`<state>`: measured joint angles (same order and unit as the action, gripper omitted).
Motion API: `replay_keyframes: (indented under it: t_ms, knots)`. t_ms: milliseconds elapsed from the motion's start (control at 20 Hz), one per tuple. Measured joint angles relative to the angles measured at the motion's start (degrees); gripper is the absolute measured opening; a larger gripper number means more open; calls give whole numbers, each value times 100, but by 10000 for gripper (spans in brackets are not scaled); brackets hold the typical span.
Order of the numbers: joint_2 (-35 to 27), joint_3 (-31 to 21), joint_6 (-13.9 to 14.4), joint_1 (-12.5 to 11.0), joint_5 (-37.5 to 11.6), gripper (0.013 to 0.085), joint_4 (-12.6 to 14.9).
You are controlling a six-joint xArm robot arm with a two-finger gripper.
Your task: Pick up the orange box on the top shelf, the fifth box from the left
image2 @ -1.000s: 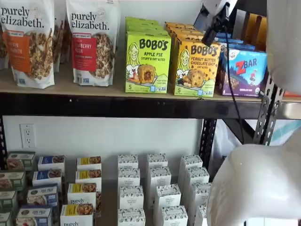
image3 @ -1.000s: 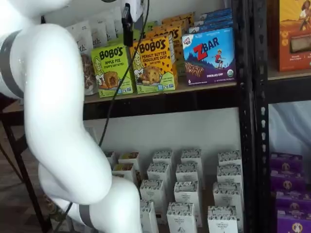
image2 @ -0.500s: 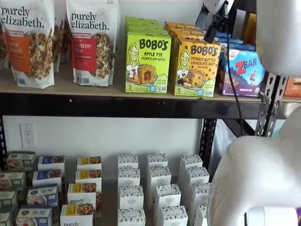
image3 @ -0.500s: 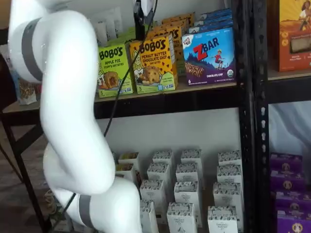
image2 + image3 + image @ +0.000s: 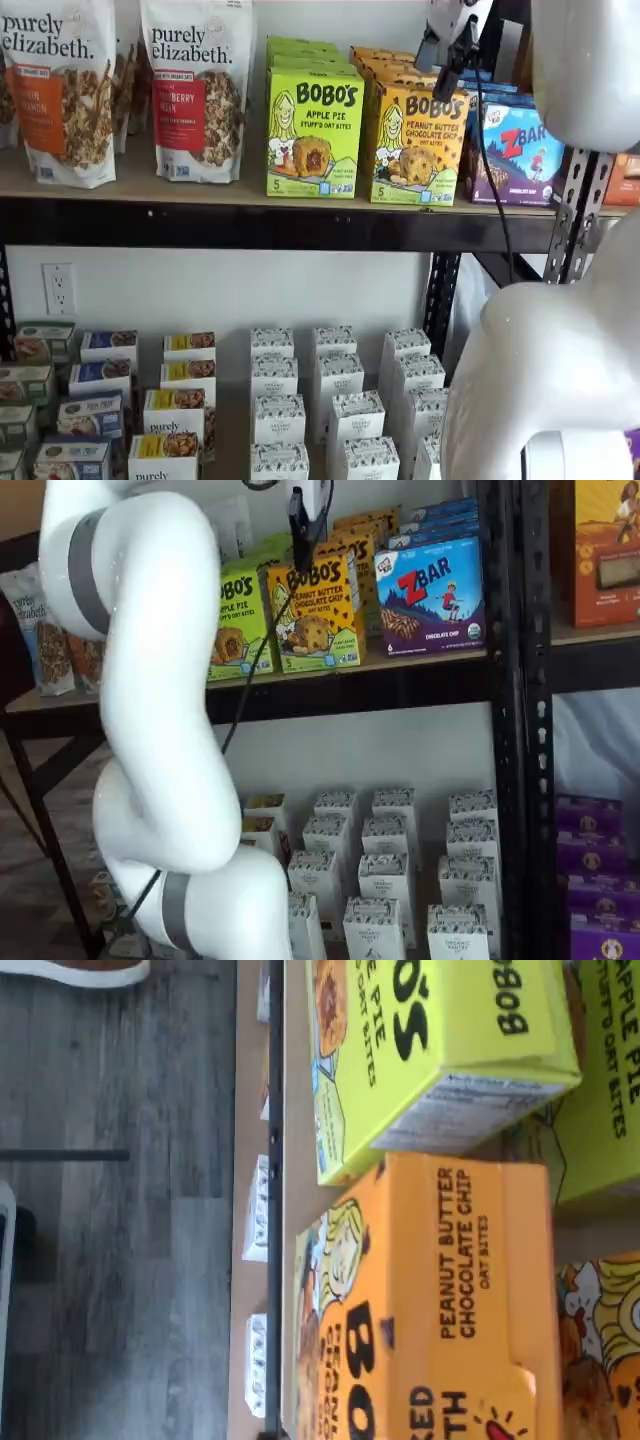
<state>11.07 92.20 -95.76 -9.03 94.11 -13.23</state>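
the hand (image 5: 445, 52) hangs from the upper edge of both shelf views with its white body above and its black fingers (image 5: 299, 538) pointing down, a dark cable trailing beside it. in one shelf view two dark fingers show with a plain gap between them, so the hand is spread and nothing sits in it. just below the fingertips, and a little behind them as the shelf views show it, stands the orange box (image 5: 416, 145), upright at the front of its row on the top shelf (image 5: 250, 195), more cartons of the same colour lined up behind it. whether the fingers touch the carton cannot be told; they seem to hover just above its upper front edge. to one side of the hand, touching or nearly touching the orange box, is the lime-green apple pie box (image 5: 313, 132); to the other side is the purple-blue zbar box (image 5: 518, 153), just beside it. in the wrist view the picture lies on its side: the top face of the orange box (image 5: 440, 1300) fills much of it, with the green box (image 5: 430, 1055) beside it, the shelf's dark front rail (image 5: 274, 1210) past the box fronts, and grey plank floor (image 5: 120, 1210) far beneath. small white cartons (image 5: 340, 400) stand on the level well below the hand.
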Motion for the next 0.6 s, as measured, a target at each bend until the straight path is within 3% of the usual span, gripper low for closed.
replay_keyframes:
  t_ms: [300,600]
  knots:
    - [-43,-196,-29,98,-195,850,370]
    - [-166,-195,-77,109,-55,850,643]
